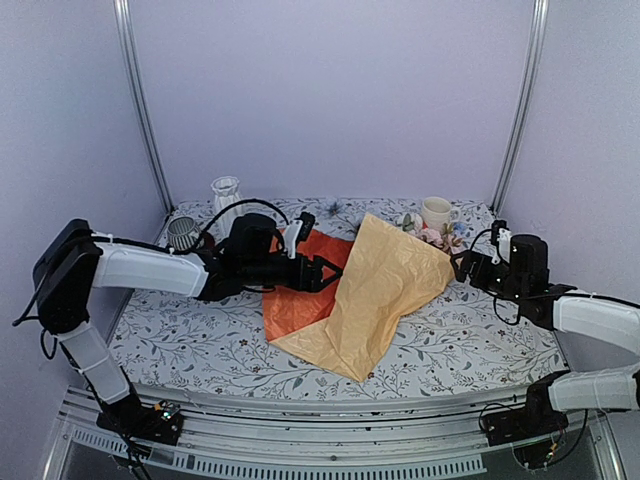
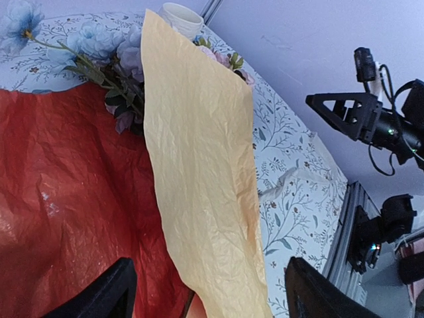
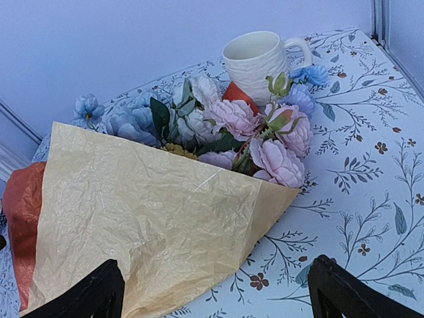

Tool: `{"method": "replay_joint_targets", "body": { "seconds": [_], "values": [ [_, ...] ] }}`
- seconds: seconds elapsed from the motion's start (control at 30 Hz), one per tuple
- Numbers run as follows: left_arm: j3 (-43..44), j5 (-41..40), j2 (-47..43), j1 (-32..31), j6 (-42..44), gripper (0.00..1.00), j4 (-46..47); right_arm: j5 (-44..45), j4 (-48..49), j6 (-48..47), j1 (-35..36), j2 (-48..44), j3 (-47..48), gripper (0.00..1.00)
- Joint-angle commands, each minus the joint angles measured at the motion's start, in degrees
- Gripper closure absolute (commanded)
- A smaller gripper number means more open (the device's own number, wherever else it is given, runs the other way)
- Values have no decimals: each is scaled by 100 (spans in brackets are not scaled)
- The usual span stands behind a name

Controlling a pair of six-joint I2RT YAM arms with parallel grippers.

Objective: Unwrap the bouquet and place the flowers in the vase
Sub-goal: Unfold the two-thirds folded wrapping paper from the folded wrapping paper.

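Evidently the bouquet [image 1: 372, 288] is light, its paper [image 2: 199, 165] limp (left gripper [image 2: 211, 281] and right gripper [image 3: 215, 285] both gape empty), so pinch a loose edge, sparing the soft flowers [image 3: 255, 129].

Nothing legible anywhere. No lettering, label, brand, number or sign on the bouquet [image 3: 152, 218] wrap just ahead of the right pincer [image 3: 215, 291], on the mug [image 3: 255, 59] further beyond, or on the table [image 3: 371, 199] beside that pincer, printed only with leafy sprigs.
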Motion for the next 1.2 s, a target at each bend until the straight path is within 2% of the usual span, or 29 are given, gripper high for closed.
{"method": "replay_joint_targets", "body": {
  "seconds": [0.0, 0.1, 0.2, 0.27, 0.53, 0.7, 0.8, 0.93, 1.17],
  "values": [
    [292, 9, 272, -49, -4, 21, -203, 66, 227, -81, 25, -64, -51, 1],
    [457, 113, 481, -47, 20, 28, -330, 35, 236, -86, 25, -28, -43, 1],
    [582, 294, 617, -47, 48, 44, -345, 15, 249, -86, 25, -32, -36, 1],
    [633, 356, 681, -45, 38, 47, -348, 14, 268, -100, 29, -39, -43, 1],
    [1054, 630, 1009, -46, 51, 47, -713, -27, 280, -152, 25, 34, 6, 1],
    [1179, 237, 1155, -58, -124, 45, -1026, -27, 300, -149, 25, 5, -8, 1],
    [1118, 72, 1112, -74, -204, 40, -1017, -30, 332, -158, 24, -18, -33, 1],
    [1143, 126, 1167, -76, -246, 38, -1040, 4, 341, -166, 25, 18, -16, 1],
    [1230, 419, 1422, -220, -394, 50, -928, -48, 343, -172, 25, 39, -18, 1]
  ]
}}
